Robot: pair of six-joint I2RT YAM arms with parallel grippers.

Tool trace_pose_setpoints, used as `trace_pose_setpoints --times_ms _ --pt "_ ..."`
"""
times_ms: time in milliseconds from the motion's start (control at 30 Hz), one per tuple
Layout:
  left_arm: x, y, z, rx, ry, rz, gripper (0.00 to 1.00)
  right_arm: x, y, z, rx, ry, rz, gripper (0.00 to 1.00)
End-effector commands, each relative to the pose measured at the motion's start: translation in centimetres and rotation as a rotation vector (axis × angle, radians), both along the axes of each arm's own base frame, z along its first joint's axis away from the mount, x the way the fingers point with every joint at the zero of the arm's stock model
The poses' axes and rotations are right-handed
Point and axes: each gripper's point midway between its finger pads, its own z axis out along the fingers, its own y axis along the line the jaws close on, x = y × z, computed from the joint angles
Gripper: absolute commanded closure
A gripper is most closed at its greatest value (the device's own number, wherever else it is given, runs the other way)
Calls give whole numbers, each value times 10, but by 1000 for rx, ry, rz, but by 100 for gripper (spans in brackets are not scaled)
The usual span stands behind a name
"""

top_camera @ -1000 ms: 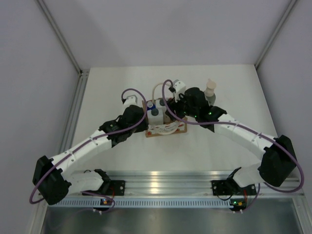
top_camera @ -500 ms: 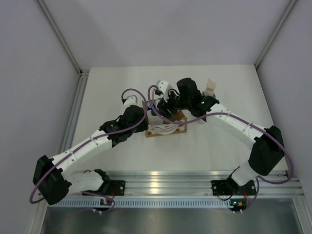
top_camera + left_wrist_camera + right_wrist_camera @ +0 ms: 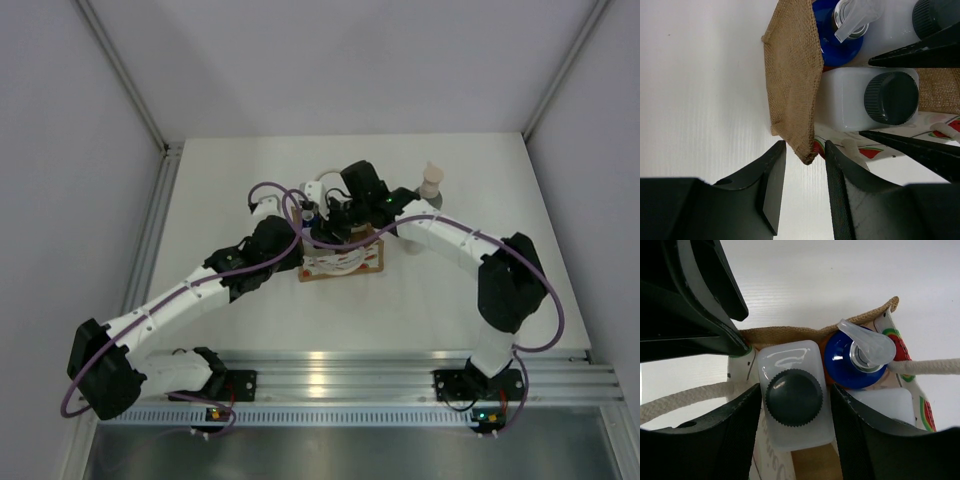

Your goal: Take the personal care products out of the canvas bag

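The canvas bag stands mid-table, and its burlap corner sits between my left gripper's jaws, which stand part open around it. My right gripper is open above the bag's mouth. Its jaws closely straddle a white bottle with a dark grey cap, which is still inside the bag. Beside it in the bag are the orange bottle with the blue top and a second white bottle. The grey-green bottle with the beige pump stands on the table right of the bag.
Cream rope handles hang over the bag's mouth on both sides of my right gripper. My two grippers are close together at the bag's left end. Grey walls enclose the white table on three sides.
My right arm has moved a little left over the bag's mouth, jaws now around a white bottle. The left arm and the bag have not moved.
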Motion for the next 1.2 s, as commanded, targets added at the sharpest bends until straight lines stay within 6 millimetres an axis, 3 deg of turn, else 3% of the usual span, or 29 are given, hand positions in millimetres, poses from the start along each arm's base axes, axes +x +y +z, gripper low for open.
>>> trace_pose_setpoints --times_ms 0,333,700,900,1033,1167 --pt "8 1 10 -2 -32 30 59 -3 14 4 17 -23 87 45" --pt "8 1 8 -3 -26 34 59 0 20 -33 -19 30 107 48" --pt "6 1 11 -8 -32 28 59 4 24 -52 -10 42 93 53" --pt "6 2 12 -11 -35 26 59 2 22 -63 -10 40 88 68" --pt "5 2 12 -13 -34 23 59 0 23 -60 17 27 86 77" --pt "4 3 12 -13 -34 23 59 -2 26 -58 54 30 92 92"
